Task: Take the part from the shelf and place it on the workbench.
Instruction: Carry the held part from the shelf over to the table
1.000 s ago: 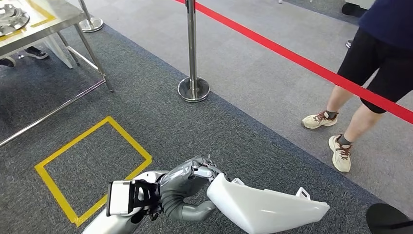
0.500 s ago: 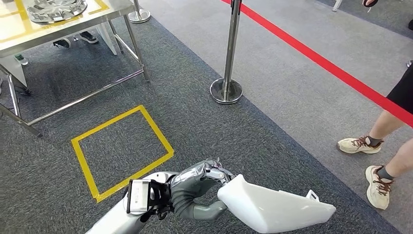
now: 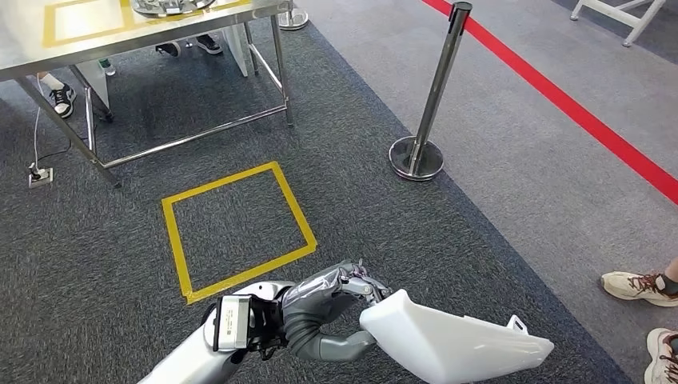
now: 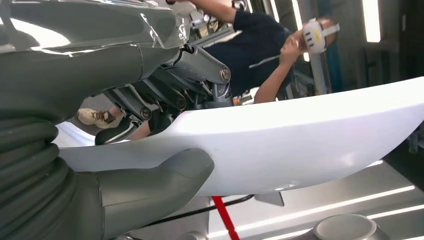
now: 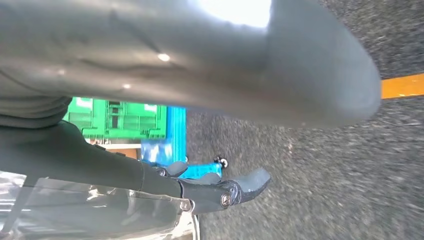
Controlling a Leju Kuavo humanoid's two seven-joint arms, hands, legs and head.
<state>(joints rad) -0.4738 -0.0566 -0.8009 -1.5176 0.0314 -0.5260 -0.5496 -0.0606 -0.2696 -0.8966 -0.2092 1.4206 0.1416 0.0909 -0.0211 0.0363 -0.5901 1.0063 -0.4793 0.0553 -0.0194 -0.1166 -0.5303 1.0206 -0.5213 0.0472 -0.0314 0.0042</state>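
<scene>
My left hand (image 3: 336, 298) grips one end of the long white moulded part (image 3: 456, 348), which sticks out to the right, low in the head view. In the left wrist view the thumb (image 4: 150, 190) lies under the white part (image 4: 300, 145) and the dark fingers (image 4: 165, 95) press on its other side. The steel workbench (image 3: 96, 48) stands at the upper left, with a yellow taped outline and a silvery round piece (image 3: 164, 6) on its top. My right hand (image 5: 210, 125) hangs over the carpet, its thumb and fingers apart and holding nothing.
A yellow taped square (image 3: 240, 228) marks the dark carpet in front of the bench. A chrome post (image 3: 420, 152) carries a red belt (image 3: 576, 112) along the carpet's edge. A person's shoes (image 3: 640, 286) stand at the right edge. A green crate (image 5: 125, 120) sits behind my right hand.
The camera has turned left: bench, yellow square and post have slid rightward in the picture, and the person has nearly left it. My left hand still holds the white part the same way.
</scene>
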